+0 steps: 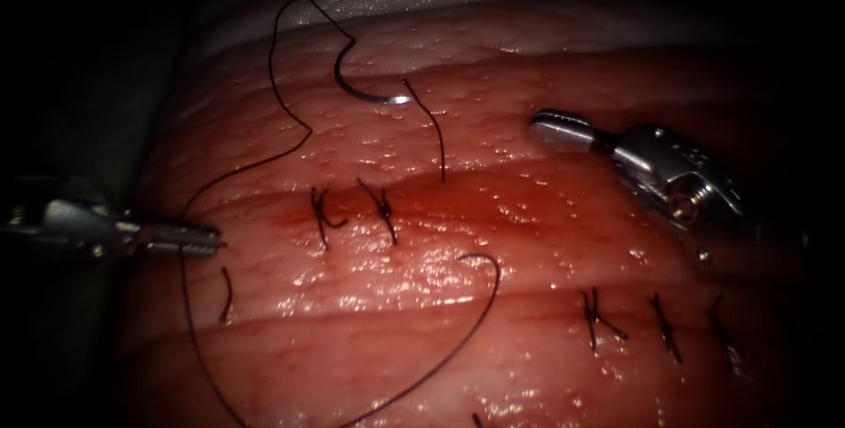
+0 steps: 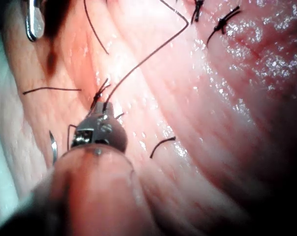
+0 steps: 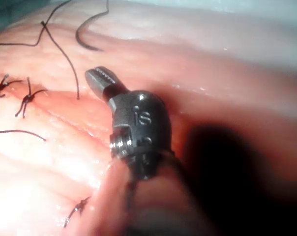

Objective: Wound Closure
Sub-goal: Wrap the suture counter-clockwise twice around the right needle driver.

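The curved needle (image 1: 365,93) lies free on the tissue (image 1: 528,243) beyond the cut (image 1: 493,203), out of the tissue and held by neither tool; it also shows at needle (image 3: 85,40). Its dark thread (image 1: 286,142) arches up, then runs down to the left tool (image 1: 204,239), whose jaws are shut on it at the tissue's left edge. From there the thread sweeps low and curls back to a free end (image 1: 462,259). The left tool (image 2: 100,109) grips thread (image 2: 148,56). The right tool (image 1: 554,127) hovers right of the needle, shut, holding nothing, as at the right tool (image 3: 100,78).
Two tied stitches (image 1: 352,212) cross the cut's left part and three more (image 1: 660,322) sit on a lower line at right. A loose strand (image 1: 431,133) runs down to the cut. A short cut piece (image 1: 227,298) lies low left. Red fluid (image 1: 458,199) wets the cut.
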Available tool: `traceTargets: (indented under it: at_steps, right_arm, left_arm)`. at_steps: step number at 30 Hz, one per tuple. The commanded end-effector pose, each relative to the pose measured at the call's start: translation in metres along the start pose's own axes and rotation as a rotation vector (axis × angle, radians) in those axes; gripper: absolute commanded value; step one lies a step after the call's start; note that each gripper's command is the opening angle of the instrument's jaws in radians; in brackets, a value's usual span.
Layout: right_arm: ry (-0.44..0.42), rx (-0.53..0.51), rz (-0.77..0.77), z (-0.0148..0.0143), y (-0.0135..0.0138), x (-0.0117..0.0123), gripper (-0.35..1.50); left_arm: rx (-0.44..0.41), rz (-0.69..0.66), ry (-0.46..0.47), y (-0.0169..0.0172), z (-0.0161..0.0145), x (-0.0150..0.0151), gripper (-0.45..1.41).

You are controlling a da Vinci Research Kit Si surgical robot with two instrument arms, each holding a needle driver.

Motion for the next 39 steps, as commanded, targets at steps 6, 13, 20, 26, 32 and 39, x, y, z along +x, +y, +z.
traceTargets:
  at_steps: [6, 13, 20, 26, 32, 39]
  right_arm:
    - [-0.186, 0.168, -0.182, 0.0036, -0.0059, -0.0004, -0.20]
    - [-0.230, 0.267, -0.245, 0.0074, -0.0088, -0.0012, -0.35]
    - [-0.302, 0.343, -0.290, 0.0108, -0.0114, -0.0027, -0.35]
    - [-0.199, 0.363, -0.327, 0.0146, -0.0142, -0.0018, -0.35]
    - [-0.064, 0.355, -0.373, 0.0167, -0.0156, -0.0002, -0.35]
    - [0.058, 0.379, -0.374, 0.0181, -0.0170, 0.0009, -0.35]
  left_arm:
    - [0.172, -0.076, 0.111, -0.0057, 0.0027, 0.0006, -0.45]
    - [0.244, -0.136, 0.145, -0.0085, 0.0046, -0.0003, -0.45]
    - [0.253, -0.233, 0.161, -0.0086, 0.0067, -0.0013, -0.45]
    - [0.275, -0.365, 0.175, -0.0085, 0.0090, -0.0028, -0.45]
    - [0.297, -0.420, 0.126, -0.0079, 0.0101, -0.0044, -0.45]
    - [0.305, -0.432, 0.120, -0.0069, 0.0113, -0.0060, -0.45]
